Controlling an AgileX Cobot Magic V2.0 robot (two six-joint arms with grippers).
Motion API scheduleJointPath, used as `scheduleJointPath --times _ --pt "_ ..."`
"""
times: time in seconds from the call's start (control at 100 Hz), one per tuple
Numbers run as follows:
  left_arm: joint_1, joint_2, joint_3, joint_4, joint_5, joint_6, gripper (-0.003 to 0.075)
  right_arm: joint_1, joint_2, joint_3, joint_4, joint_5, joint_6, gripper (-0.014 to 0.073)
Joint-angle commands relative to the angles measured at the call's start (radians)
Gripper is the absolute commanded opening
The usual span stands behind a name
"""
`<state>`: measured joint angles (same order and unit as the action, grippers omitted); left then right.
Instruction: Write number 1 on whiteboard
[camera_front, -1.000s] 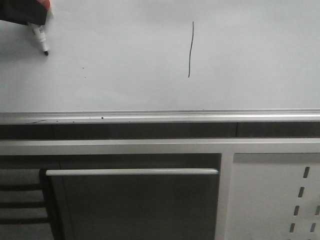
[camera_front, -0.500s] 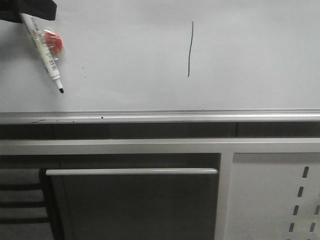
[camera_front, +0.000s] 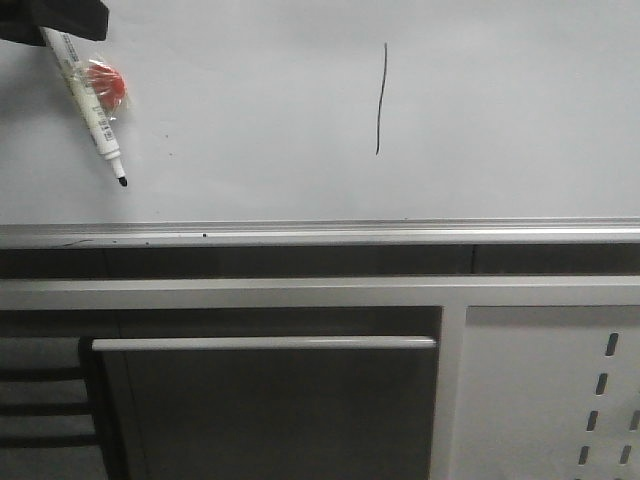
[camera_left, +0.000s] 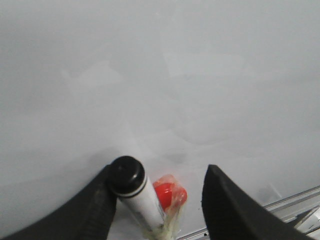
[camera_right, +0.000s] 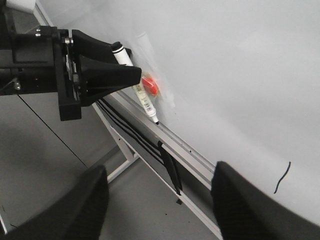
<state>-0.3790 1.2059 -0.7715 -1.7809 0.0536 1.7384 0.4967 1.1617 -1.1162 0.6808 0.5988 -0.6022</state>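
Item 1, the whiteboard (camera_front: 250, 110): pale upright board with a silvery bottom rail (camera_front: 320, 234); it fills the upper half of the front view.

Item 2, the number 1 (camera_front: 380, 98): thin dark stroke, slightly bowed, standing a little right of the board's centre and well above the bottom rail. Also seen in the right wrist view (camera_right: 282, 177). By appearance the digit is complete.

Item 3, marker (camera_front: 87, 105): white barrel with a red blob (camera_front: 106, 84) stuck to it, tip pointing down and toward the right, near the board's upper left corner and well apart from the stroke.

Item 4, left gripper (camera_left: 157, 192): wide open at the marker's capped upper end (camera_left: 127, 172), barrel against one finger (the other finger stands clear of it).

Item 5, right gripper (camera_right: 157, 197): jaws spread, nothing between them, held back from the board.

Handling note: the step in hand looks like a retreat after writing. Keep the tip off the surface while drawing away, so no stray line joins the digit; make the grip firm, since the marker is off-centre.

Change record: against the frame one second back, the marker hangs lower and shows far more barrel, the red blob now plain. Against the half-second frame, almost nothing differs. The stroke is unaltered throughout.
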Motion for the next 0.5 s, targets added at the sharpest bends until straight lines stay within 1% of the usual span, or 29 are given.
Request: scheduleJointPath --times 0.0,0.1,0.17,0.42,0.49 --pt "0.014 -0.011 -0.053 -0.076 -0.077 0.004 0.0295 -0.009 -0.027 -0.036 0.027 -0.056 -0.004 0.0405" --pt "0.014 -0.011 -0.053 -0.076 -0.077 0.004 0.0228 -0.009 -0.027 -0.036 0.027 -0.056 -0.004 0.0405" --pt "0.014 -0.011 -0.053 -0.076 -0.072 0.004 0.02 -0.009 -0.027 -0.036 0.027 -0.056 -0.004 0.0405" --pt "0.014 -0.011 -0.053 -0.069 -0.07 0.004 0.0202 -0.009 -0.027 -0.036 0.027 -0.056 -0.004 0.0405" --pt "0.014 -0.011 -0.053 -0.057 -0.07 0.004 0.0238 -0.009 -0.027 -0.036 0.027 -0.056 -0.004 0.0405"
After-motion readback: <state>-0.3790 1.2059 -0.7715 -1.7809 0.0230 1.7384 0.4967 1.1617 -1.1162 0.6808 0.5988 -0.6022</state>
